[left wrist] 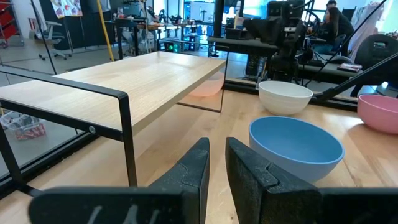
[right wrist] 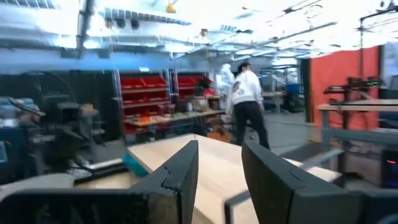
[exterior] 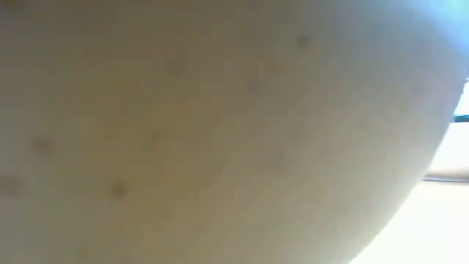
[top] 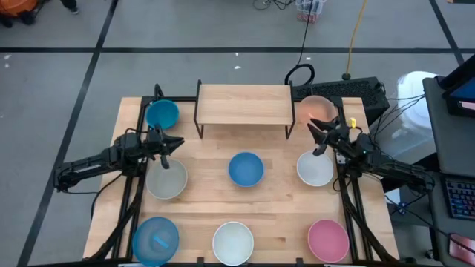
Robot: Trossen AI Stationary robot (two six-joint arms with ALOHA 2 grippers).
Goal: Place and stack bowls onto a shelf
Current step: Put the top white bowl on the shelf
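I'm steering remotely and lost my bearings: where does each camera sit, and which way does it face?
High: overhead, straight down on the shelf, both arms visible.
Low: tabletop height, blocked by a pale bowl; no arm shows.
Left wrist: over the left gripper, facing the shelf, blue bowl.
Right wrist: over the right gripper, facing the room, a person.
Shared: high and left wrist show shelf, blue bowl.

A black box lies behind the table's far right corner; a yellow cable and a black cable run across the grey floor; red storage bins line shelving; a person in white stands beyond
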